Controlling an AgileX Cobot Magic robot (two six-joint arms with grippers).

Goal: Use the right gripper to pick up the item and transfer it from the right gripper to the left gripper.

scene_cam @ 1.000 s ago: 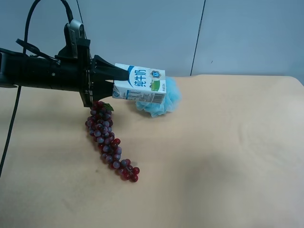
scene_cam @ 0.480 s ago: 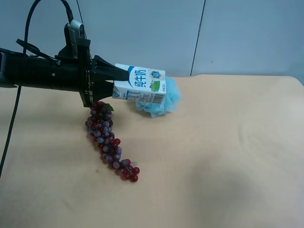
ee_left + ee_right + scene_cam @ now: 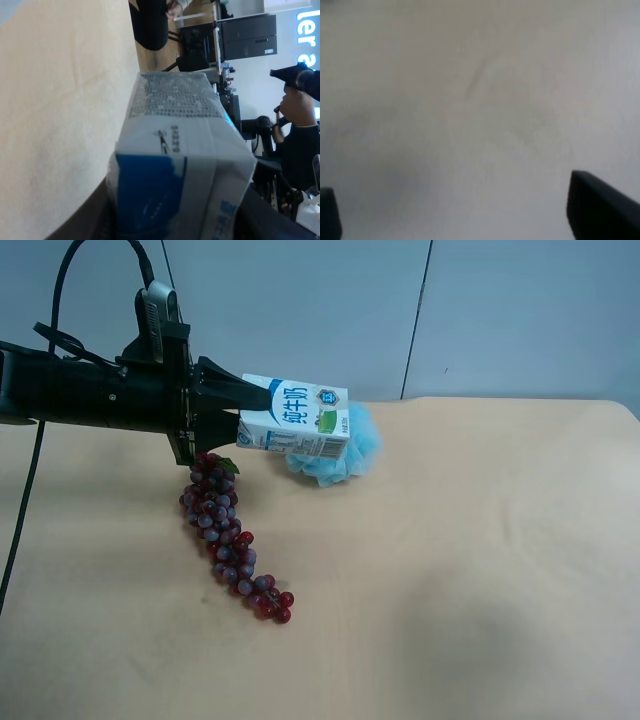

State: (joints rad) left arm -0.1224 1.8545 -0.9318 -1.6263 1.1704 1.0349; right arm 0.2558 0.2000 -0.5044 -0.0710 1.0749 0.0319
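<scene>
Reaching in from the left edge of the worktop (image 3: pixel 480 570), as the high camera sees it, the left arm (image 3: pixel 90 395) lies nearly level; its own wrist camera settles that it is the left one. The left pincer (image 3: pixel 250 415) is clamped on one end of the carton (image 3: pixel 300 420), a jaw on either side. The carton is held up off the worktop, close to the far edge and toward the far left corner. Its long axis runs on in line with the arm, out toward the right edge and tipped a little down. Below the pincer the grapes (image 3: pixel 225 535) lie on the worktop, trailing toward the near edge. Just behind the carton's free end sits the sponge (image 3: pixel 355 455); I cannot tell whether the two touch.

The right pincer (image 3: pixel 465 212) is out of the high camera's sight. Its wrist camera shows the jaws standing wide apart with nothing between them, over a blurred pale surface. So the carton lies wholly with the left arm, and none of it shows before the right one. By my reckoning the handover is done, and the right arm is still moving.

Against the pictures from a second and half a second back I see no change: arm, carton, grapes and sponge sit as they did.
</scene>
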